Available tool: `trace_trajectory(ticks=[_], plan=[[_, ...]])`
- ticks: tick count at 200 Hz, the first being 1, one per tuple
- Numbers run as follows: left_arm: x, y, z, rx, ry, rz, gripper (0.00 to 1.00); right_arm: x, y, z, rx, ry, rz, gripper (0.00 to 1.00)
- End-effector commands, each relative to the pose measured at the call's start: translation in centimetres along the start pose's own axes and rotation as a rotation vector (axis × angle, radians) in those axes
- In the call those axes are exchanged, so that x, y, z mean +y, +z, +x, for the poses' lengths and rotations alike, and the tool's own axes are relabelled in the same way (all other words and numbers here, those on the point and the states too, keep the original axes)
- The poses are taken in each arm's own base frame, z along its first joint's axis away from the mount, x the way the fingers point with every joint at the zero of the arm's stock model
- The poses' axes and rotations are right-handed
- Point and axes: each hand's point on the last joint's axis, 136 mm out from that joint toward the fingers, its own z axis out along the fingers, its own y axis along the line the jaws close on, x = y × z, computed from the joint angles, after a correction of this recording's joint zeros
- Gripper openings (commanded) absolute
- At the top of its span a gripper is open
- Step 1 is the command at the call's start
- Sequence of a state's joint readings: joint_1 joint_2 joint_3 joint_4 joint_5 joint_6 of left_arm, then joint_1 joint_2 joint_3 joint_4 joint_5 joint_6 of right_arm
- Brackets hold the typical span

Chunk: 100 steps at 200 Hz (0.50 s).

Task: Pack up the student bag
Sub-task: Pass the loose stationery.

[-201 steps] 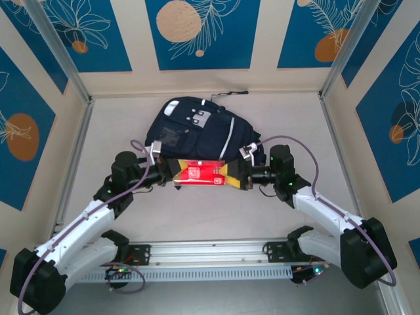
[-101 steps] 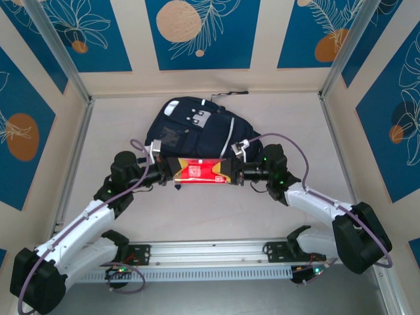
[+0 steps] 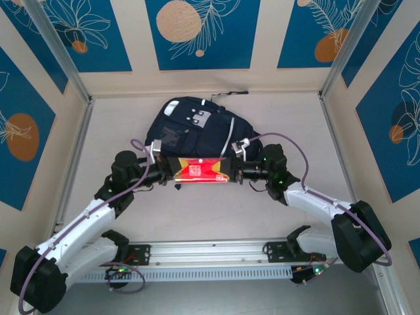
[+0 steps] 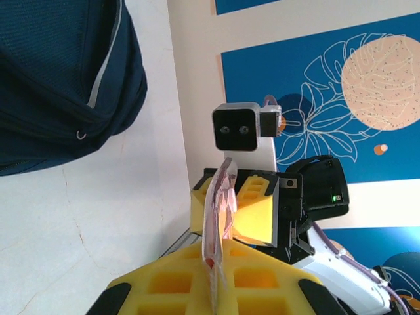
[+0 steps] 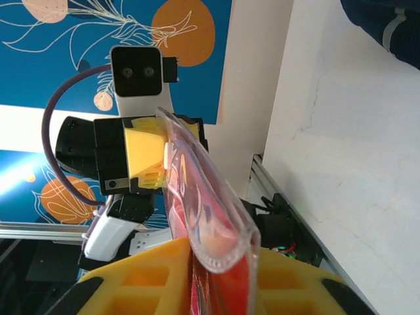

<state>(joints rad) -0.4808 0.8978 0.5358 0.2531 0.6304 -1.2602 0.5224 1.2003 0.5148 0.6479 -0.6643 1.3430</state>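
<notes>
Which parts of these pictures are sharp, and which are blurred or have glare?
Top external view: even light, sharp navy-blue fabric backpack, soft shadows on the white table. Left wrist view: the clear plastic pouch with red contents is blurred near the lens. Right wrist view: the pouch's near edge is soft with pale glare.
</notes>
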Motion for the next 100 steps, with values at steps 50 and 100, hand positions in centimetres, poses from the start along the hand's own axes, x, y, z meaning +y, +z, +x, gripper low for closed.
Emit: trace_trajectory(ticks=[50,100], plan=[[2.7,-1.2,-0.5,-0.028,0.124,-0.249,0.50,-2.5,-3.8,-0.5,-0.161,-0.038,0.165,0.00],[4.4,-1.1,-4.4,-0.032,0.318,-0.553,0.65,-8.3,-10.2,1.0,-0.294,-0.047,0.572,0.00]])
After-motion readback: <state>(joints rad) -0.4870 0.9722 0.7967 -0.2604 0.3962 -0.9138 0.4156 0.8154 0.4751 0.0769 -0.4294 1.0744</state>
